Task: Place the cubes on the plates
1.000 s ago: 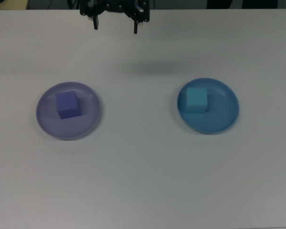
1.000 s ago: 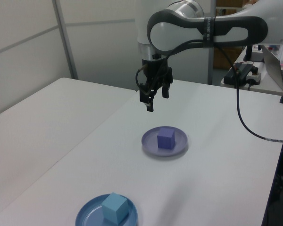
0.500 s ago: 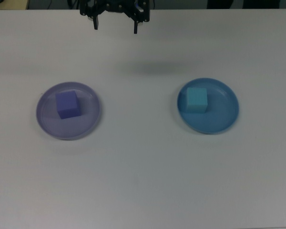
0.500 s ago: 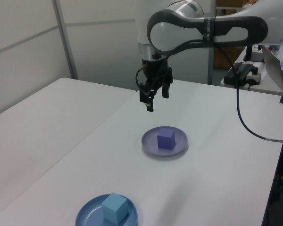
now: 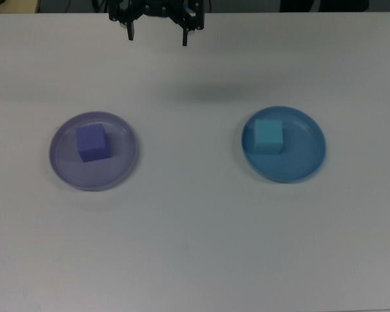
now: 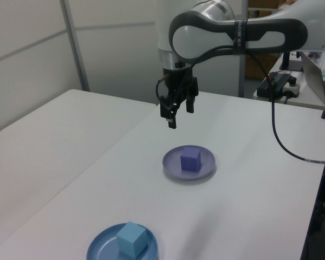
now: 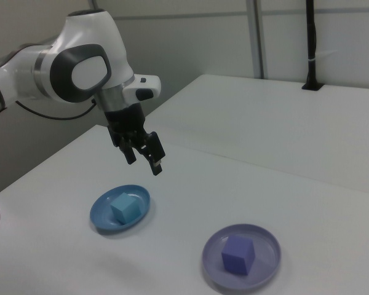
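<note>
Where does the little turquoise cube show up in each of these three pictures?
Top view: turquoise cube at right of centre, on the blue plate.
Left view: bottom edge, left of centre.
Right view: left of centre, low.
Shared landmark: the blue plate under it.

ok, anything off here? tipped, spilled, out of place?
Nothing stands out. The purple-blue cube sits flat on the lavender plate, the turquoise cube on the blue plate, off centre but inside the rim. The gripper hangs open above the table, empty.

Blue plate (image 6: 97, 250) cropped, left view's bottom
</note>
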Action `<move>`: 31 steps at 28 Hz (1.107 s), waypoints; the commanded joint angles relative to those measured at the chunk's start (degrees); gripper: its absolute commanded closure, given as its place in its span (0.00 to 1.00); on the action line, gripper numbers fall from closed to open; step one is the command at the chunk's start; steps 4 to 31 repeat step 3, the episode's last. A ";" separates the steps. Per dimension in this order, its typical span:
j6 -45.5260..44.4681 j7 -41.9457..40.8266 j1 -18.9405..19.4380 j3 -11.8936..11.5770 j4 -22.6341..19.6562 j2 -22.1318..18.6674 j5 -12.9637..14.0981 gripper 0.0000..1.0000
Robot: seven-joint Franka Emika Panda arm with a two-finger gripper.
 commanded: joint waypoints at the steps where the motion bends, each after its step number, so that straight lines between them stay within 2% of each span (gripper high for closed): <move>1: -0.50 -0.99 0.03 -0.23 -0.62 -0.89 0.73 0.00; 31: -0.50 -0.99 0.03 -0.23 -0.62 -0.89 0.73 0.00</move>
